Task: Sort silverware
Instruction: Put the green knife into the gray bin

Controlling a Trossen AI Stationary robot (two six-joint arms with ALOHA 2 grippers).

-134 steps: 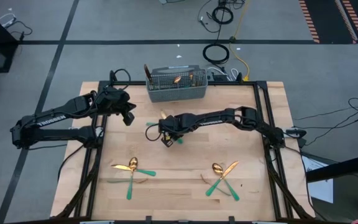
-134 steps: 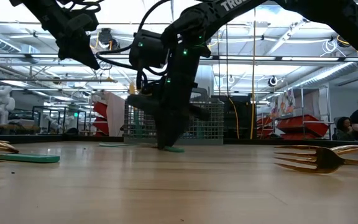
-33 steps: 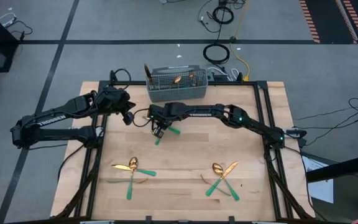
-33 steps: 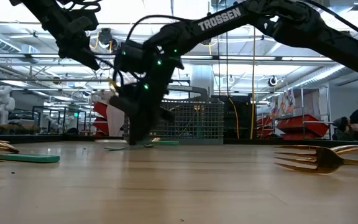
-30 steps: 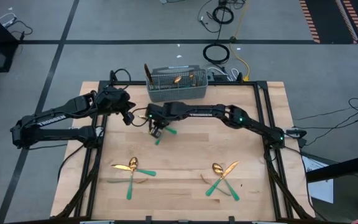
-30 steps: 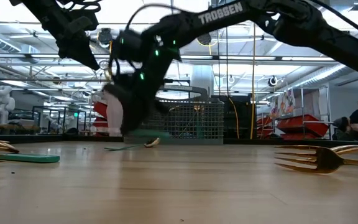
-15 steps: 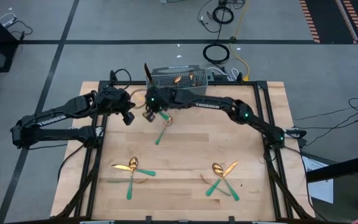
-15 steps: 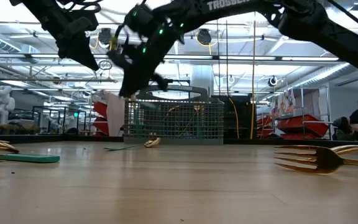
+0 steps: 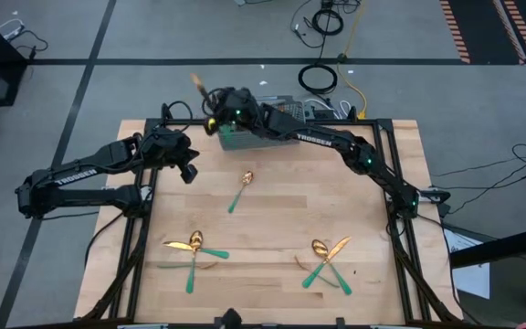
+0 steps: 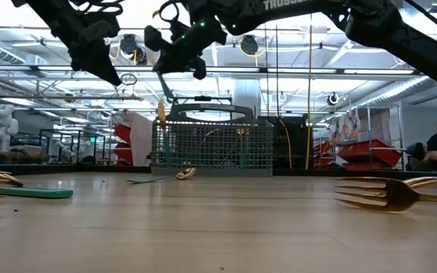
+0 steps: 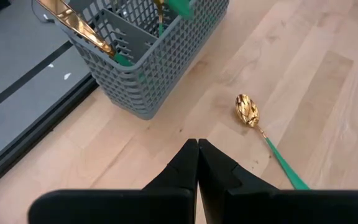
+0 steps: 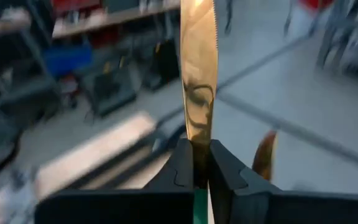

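Knife (image 12: 199, 74) | clamped by right gripper (image 12: 195, 163) | blade outward along fingers

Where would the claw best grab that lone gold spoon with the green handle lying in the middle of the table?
Probably at the middle of the gold-bowled spoon's slim teal-green handle, coming straight down from above. It lies flat on the wooden table with open wood on both sides, so the fingers could straddle the thin handle across its width. The rounded bowl looks wider and harder to pinch.

Open table around the spoon (image 9: 242, 185); the caddy (image 9: 245, 139) stands beyond it, right arm (image 9: 318, 140) stretched overhead.
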